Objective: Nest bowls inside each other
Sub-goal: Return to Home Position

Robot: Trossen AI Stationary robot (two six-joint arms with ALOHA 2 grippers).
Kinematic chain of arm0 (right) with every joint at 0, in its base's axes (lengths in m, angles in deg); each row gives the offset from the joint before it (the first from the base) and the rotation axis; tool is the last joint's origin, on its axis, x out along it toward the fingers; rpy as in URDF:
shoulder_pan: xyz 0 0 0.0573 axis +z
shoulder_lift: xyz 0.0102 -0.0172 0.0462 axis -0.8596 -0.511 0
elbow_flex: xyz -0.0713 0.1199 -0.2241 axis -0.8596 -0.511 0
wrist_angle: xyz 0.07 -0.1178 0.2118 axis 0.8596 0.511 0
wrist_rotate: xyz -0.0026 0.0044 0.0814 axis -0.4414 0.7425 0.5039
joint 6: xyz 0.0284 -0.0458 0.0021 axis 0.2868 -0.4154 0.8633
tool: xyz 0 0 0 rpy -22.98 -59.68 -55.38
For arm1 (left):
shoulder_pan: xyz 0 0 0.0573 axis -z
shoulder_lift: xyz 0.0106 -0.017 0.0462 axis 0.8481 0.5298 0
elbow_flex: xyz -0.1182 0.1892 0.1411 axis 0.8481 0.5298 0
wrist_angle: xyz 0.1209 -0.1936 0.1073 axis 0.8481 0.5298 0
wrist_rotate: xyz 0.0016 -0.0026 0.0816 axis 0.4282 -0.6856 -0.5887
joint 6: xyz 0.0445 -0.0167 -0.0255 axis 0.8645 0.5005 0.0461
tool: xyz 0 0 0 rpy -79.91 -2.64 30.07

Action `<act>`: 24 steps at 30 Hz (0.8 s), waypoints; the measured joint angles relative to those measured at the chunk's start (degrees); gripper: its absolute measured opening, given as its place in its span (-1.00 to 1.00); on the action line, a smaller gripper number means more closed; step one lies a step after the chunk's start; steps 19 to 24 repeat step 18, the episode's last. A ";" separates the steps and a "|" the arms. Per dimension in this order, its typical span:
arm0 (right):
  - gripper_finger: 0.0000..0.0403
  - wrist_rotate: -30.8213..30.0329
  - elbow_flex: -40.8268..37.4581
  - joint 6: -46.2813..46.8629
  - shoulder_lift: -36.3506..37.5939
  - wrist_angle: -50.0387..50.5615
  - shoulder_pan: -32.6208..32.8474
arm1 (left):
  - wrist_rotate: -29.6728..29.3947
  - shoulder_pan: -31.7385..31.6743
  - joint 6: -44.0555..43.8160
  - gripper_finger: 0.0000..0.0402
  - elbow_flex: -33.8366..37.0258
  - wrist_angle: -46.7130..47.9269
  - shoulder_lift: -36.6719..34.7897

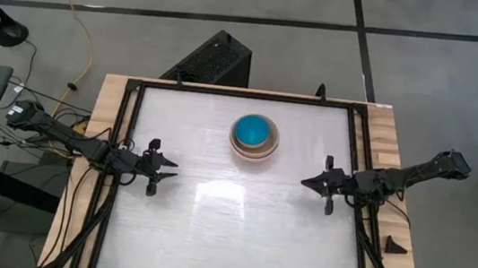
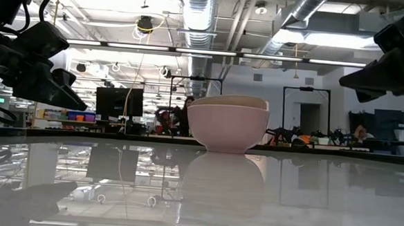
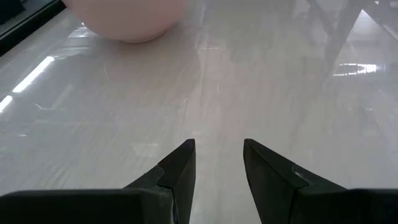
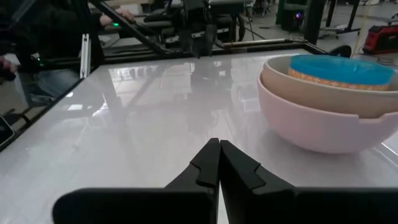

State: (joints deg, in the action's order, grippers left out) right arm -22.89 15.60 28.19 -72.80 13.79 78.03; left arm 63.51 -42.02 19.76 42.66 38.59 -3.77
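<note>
The bowls stand nested in one stack on the white table, a little beyond its middle, base down. The outer bowl is cream-pink, a grey-beige one sits in it, and a cyan-blue bowl shows at the top with an orange rim just under it. My left gripper hovers open at the table's left side, pointing toward the middle. My right gripper hovers shut at the right side, facing it. Neither is near the stack.
A black frame runs round the table top, with wooden borders outside it. A small dark wedge lies on the right wooden border. Bare white table lies between the grippers and toward the near edge.
</note>
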 joint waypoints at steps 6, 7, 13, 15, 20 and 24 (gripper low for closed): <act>-0.81 0.02 0.06 0.00 0.10 0.27 -0.02 | 0.00 0.00 0.02 -0.38 0.00 0.14 0.00; -0.80 0.04 0.07 -0.02 0.10 0.27 -0.02 | -0.02 0.00 0.02 -0.38 0.00 0.17 -0.01; -0.79 0.02 0.14 0.00 0.12 0.42 -0.02 | -0.01 0.00 0.02 -0.38 -0.04 1.04 -0.01; -0.79 0.02 0.17 -0.02 0.12 0.42 -0.02 | 0.07 0.00 0.02 -0.38 -0.07 1.14 0.01; -0.79 0.02 0.17 0.00 0.12 0.47 -0.02 | 0.26 0.00 0.02 -0.38 -0.09 1.22 0.01; -0.79 0.02 0.17 0.00 0.12 0.47 -0.02 | 0.26 0.00 0.02 -0.38 -0.09 1.22 0.01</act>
